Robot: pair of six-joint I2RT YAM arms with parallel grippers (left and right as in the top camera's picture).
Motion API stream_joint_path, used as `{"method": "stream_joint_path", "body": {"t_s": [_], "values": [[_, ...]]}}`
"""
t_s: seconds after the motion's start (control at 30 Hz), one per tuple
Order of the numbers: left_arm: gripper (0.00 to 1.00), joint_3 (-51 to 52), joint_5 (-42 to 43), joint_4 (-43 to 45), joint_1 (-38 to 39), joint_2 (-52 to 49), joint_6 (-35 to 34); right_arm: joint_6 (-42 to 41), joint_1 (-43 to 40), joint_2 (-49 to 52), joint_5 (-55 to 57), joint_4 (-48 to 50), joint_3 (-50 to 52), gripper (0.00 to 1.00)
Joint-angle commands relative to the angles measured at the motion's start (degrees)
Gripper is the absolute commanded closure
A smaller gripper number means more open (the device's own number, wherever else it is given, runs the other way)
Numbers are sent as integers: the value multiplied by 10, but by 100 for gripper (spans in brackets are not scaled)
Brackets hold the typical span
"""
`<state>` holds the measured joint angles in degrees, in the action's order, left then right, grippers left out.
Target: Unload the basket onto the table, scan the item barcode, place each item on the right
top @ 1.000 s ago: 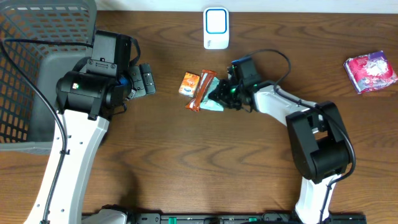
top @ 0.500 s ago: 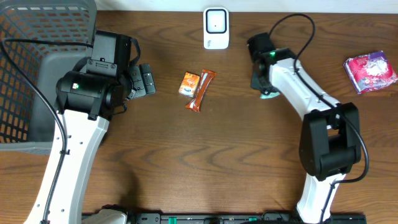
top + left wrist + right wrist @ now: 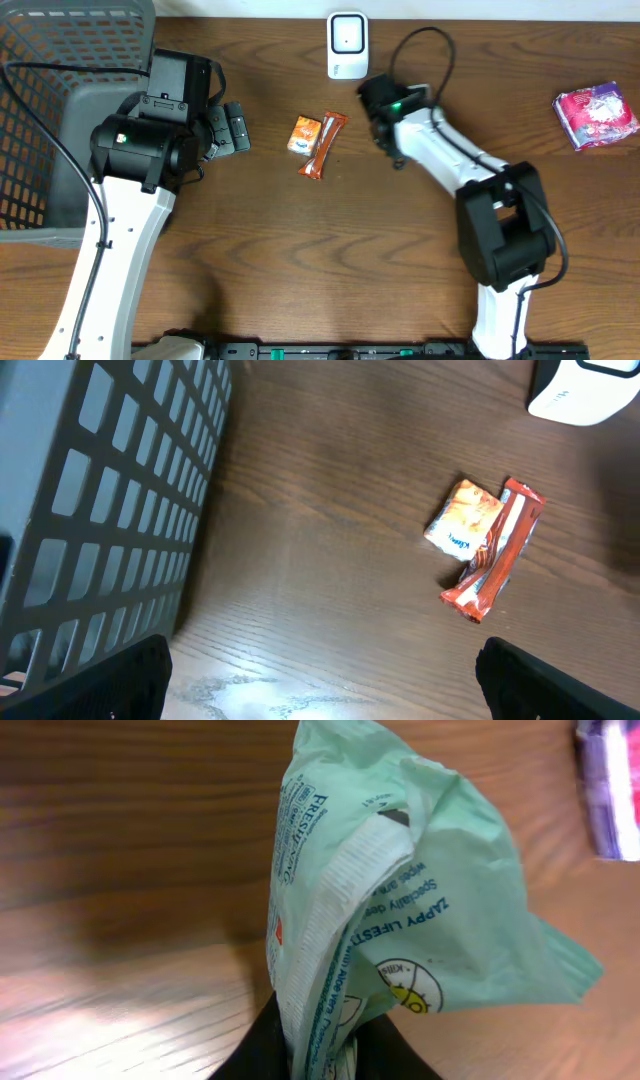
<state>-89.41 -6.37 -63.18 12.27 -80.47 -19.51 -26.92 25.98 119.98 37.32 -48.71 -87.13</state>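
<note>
Currently, right gripper: clenched on the lower edge of the green wipes packet, its black fingers pinching the crimped seam.
Packet attitude: stood up out of the jaws with its printed face toward the wrist camera; the wooden table showed behind it.
Scanner: white, near the right gripper, toward the far edge of the table and a little to its left; whether the packet faced it could not be told.
Pink packet: well apart, off to that gripper's right.
Orange sachet and red-brown bar: touching side by side, between the two grippers.
Left gripper: spread wide, holding nothing, hovering beside the grey basket.
</note>
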Motion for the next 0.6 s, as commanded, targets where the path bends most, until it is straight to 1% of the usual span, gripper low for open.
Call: {"method": "stream_joint_path", "body": {"t_s": [0.0,0.13,0.23,0.3,0.4,0.47,0.5,0.57], "values": [[2,-8,-5,-2,-1,0,-3,-2,29,31,15,0,2,72],[2,-8,-5,-2,-1,0,-3,0,53,49,8,-16,2,70],[2,-8,-5,-2,-1,0,-3,0,74,47,-9,-26,-1,65],[2,-8,-5,-2,-1,0,-3,-3,83,42,-10,-36,-12,55],[2,-8,-5,-2,-1,0,-3,-3,80,31,-10,-64,-45,51],[2,-8,-5,-2,-1,0,-3,3,72,26,-11,-88,-79,42],[2,-8,-5,-2,-1,0,-3,31,65,25,-19,-99,-105,39],[2,-8,-5,-2,-1,0,-3,96,60,25,-52,-93,-126,37]]}}
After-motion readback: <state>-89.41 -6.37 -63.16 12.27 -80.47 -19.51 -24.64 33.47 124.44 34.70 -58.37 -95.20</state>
